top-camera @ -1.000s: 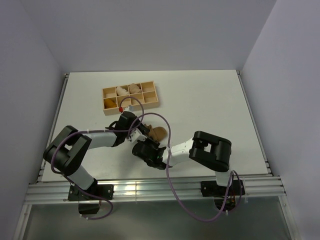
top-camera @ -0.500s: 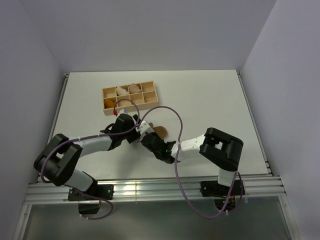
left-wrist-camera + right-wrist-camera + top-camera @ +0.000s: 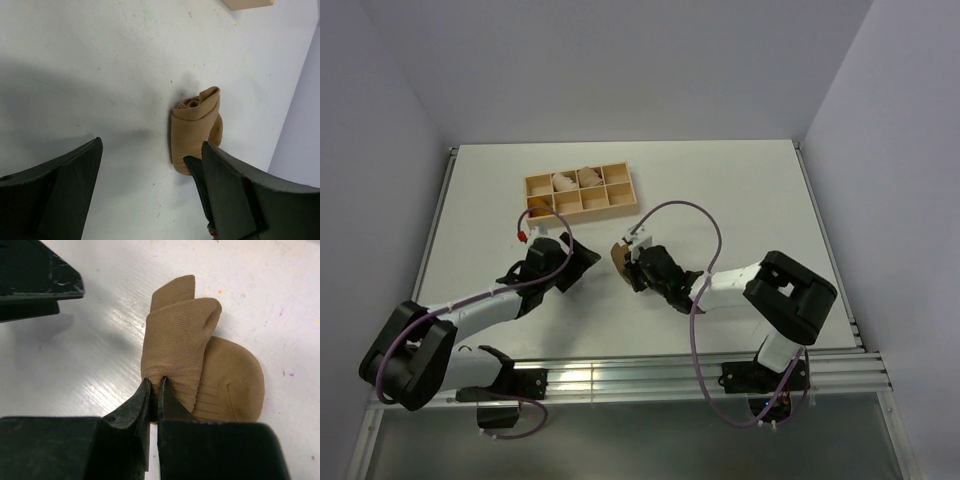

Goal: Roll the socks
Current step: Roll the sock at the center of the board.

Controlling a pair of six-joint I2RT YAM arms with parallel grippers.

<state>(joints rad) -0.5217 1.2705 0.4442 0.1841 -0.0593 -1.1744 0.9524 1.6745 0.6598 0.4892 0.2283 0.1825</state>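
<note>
An olive-brown sock (image 3: pixel 619 255), rolled into a short bundle, lies on the white table (image 3: pixel 740 200) near the middle. My right gripper (image 3: pixel 633 268) is shut on a pinch of the roll's ribbed fabric (image 3: pixel 172 375); the jaws (image 3: pixel 155 386) meet on the cloth at its near end. The rounded toe part (image 3: pixel 230 385) bulges to the right of the grip. My left gripper (image 3: pixel 582 258) stands open to the left of the roll, apart from it. In the left wrist view the sock roll (image 3: pixel 195 125) lies ahead of the wide-open left gripper (image 3: pixel 150 150), toward its right finger.
A wooden tray (image 3: pixel 580 190) with several compartments stands behind the arms at the back left. It holds pale rolled bundles (image 3: pixel 563 183) and an orange bundle (image 3: pixel 539 207) in its near-left compartment. The left gripper's fingers (image 3: pixel 35 280) show at the right wrist view's upper left.
The left gripper has opened, let go of the sock and drawn back to the left. The right gripper has carried the rolled sock a little farther from the arms' bases.
</note>
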